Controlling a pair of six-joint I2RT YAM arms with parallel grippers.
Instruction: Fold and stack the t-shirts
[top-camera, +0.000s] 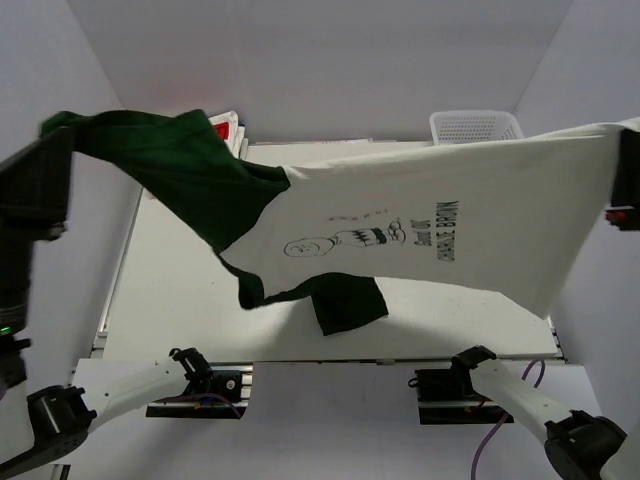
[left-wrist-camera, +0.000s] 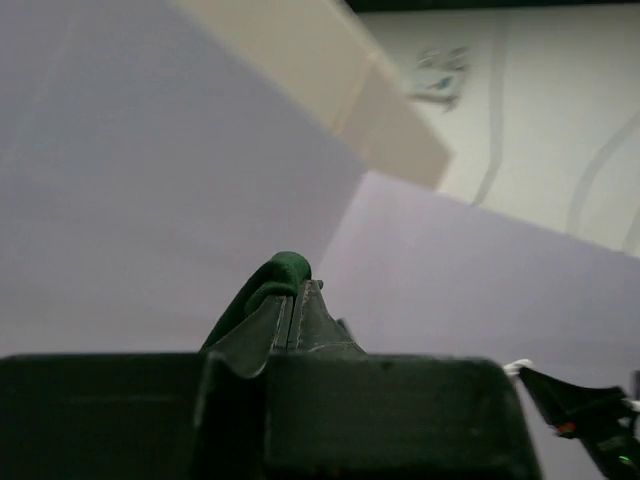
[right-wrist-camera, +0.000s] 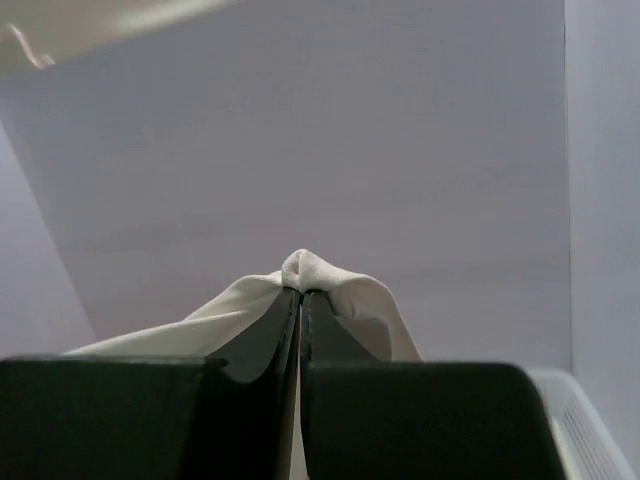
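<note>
Currently a white t-shirt (top-camera: 440, 230) with dark green sleeves (top-camera: 190, 160) hangs stretched in the air above the table (top-camera: 180, 300), not yet folded. The left gripper (left-wrist-camera: 297, 300) is clamped on one sleeve, the right gripper (right-wrist-camera: 301, 300) on the white hem. A folded stack (top-camera: 226, 128) lies at the table's far edge.

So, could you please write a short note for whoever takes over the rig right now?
Left pincer: shut on the green sleeve of the tee.
Right pincer: shut on the tee's white edge.
The tee hangs stretched between them, above the table.
Folded pile: far left of the table. Basket: far right.
Done: some tees folded and piled.
Left: lay this tee flat, fold it, put it on the pile.
</note>
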